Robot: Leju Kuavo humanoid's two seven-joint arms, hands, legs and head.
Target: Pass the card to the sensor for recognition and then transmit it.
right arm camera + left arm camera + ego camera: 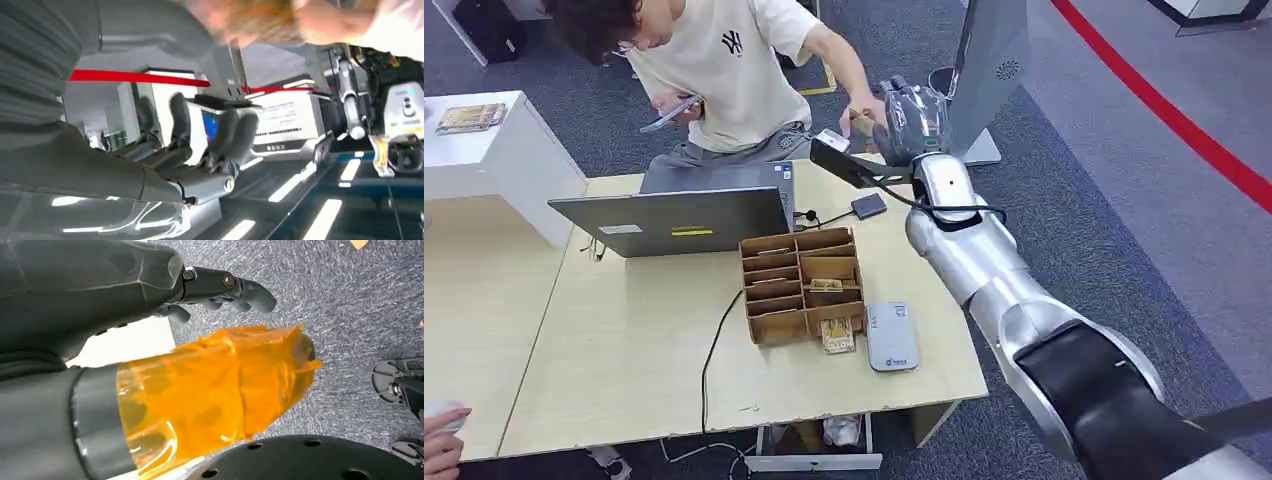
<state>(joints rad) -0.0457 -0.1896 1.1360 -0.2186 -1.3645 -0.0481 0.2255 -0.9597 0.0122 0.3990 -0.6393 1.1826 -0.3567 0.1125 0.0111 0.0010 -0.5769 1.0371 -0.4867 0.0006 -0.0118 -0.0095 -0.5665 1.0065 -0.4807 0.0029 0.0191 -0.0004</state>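
The right hand point(911, 118) is raised beyond the far right edge of the table point(624, 350), its arm point(984, 270) reaching out along the table's right side. A brown card point(861, 124) sits at this hand, where a person's hand point(871, 105) also meets it; the robot's fingers do not grip the card. In the right wrist view the fingers point(232, 132) stand apart and slightly curled, with nothing between them. Just below the hand, a black sensor point(869, 206) lies near the table's far edge, its cable trailing. Nearer, a cardboard organiser point(802, 283) holds cards in its compartments, with 1 card point(837, 335) lying at its front edge and a grey reader point(892, 335) just beside it, close to the right edge. A laptop point(674, 220) stands left of the organiser. The left hand point(220, 287) hangs over grey carpet point(350, 300), fingers loosely curled, holding nothing.
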